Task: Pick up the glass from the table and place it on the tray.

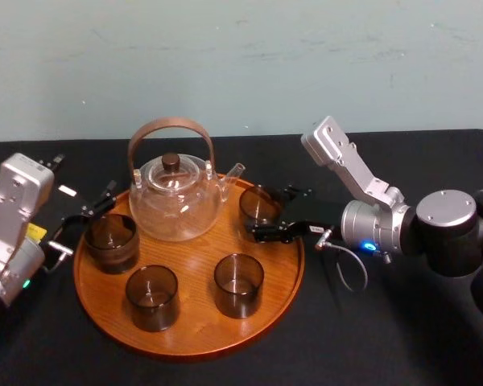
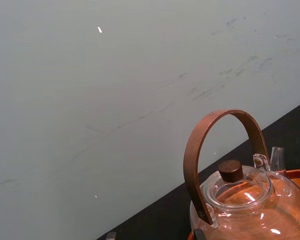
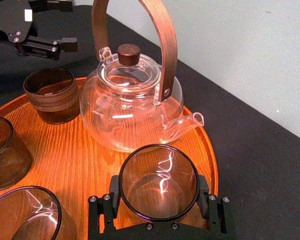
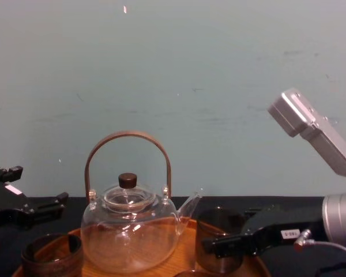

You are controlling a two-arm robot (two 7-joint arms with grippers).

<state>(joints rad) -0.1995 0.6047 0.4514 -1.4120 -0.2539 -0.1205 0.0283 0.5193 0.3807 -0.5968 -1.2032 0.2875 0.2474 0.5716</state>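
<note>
The glass (image 1: pixel 260 205) is a clear smoky tumbler held at the back right of the round wooden tray (image 1: pixel 185 342), beside the teapot's spout. My right gripper (image 1: pixel 270 213) reaches in from the right and is shut on it. In the right wrist view both black fingers (image 3: pixel 112 197) press the sides of the glass (image 3: pixel 159 180) over the tray (image 3: pixel 90 150). Whether its base rests on the wood I cannot tell. My left gripper (image 1: pixel 84 221) is open at the tray's left rim, holding nothing.
A clear glass teapot (image 1: pixel 175 197) with a wooden arched handle stands at the back of the tray. Three more smoky glasses sit on it: left (image 1: pixel 111 241), front left (image 1: pixel 151 296), front middle (image 1: pixel 239 284). Black cloth covers the table (image 1: pixel 386 338).
</note>
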